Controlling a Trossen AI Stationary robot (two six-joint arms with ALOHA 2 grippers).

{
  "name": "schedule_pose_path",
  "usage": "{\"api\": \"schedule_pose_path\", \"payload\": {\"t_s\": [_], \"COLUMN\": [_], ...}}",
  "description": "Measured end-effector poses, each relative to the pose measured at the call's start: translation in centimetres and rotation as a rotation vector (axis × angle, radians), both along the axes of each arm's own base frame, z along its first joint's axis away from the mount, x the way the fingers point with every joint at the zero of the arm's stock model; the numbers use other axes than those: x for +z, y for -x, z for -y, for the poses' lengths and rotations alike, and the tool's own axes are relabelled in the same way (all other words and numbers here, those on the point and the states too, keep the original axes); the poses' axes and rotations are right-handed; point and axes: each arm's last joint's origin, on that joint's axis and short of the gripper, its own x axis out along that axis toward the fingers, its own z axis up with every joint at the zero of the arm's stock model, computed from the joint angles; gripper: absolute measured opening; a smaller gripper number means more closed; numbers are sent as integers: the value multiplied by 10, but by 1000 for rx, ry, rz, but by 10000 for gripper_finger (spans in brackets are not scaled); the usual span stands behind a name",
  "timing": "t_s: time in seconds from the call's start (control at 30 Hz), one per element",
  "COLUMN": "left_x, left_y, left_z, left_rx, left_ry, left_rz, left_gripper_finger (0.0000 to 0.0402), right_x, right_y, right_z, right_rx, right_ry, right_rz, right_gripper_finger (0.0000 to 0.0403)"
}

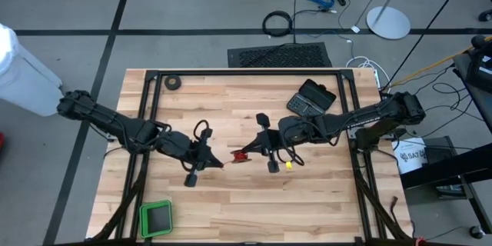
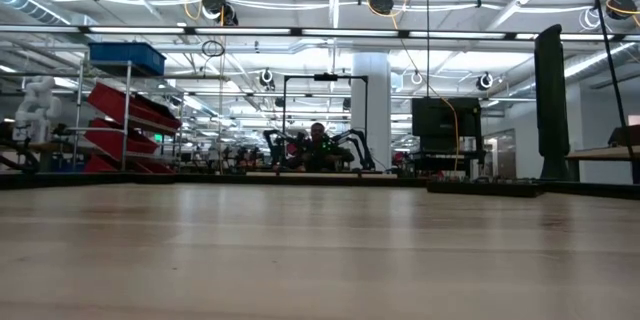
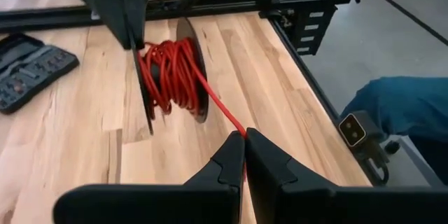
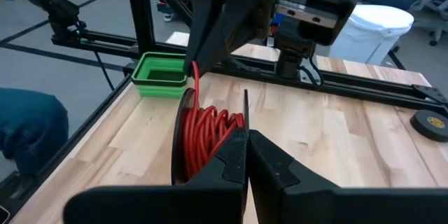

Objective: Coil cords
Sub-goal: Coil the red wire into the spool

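Reel (image 3: 171, 77) mid-table, right gripper (image 4: 246, 140) clamping rim; left gripper (image 3: 245, 140) pinching wire (image 3: 222, 109).

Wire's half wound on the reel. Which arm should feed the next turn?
Left, probably. The left gripper is shut on the red wire leading off the reel, while the right gripper is pinching the reel's flange, so it looks better kept as the holder.

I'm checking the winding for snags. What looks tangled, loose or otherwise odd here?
The turns on the reel are uneven and criss-crossed, with some loose. The red wire sits bunched on the reel, one strand running straight to the left gripper, shut on it. The right gripper holds the reel upright at mid-table.
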Motion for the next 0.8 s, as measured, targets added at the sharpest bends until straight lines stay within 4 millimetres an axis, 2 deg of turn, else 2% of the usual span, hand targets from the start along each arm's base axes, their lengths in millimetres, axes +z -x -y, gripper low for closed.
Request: {"api": "schedule_pose_path", "payload": {"t_s": [0.27, 0.6, 0.8], "left_x": [-6, -6, -9], "left_y": [3, 3, 5], "left_z": [-3, -6, -6], "left_rx": [67, 166, 227], "left_ry": [-17, -71, -99], "left_rz": [-62, -51, -68], "left_gripper_finger": [20, 118, 128], "right_x": [0, 0, 0], "right_y": [-1, -2, -3], "right_z": [7, 20, 25], "right_rx": [-19, -60, -75], "right_ry": [8, 1, 1], "right_rz": [-1, -1, 0], "right_gripper_finger": [0, 0, 0]}}
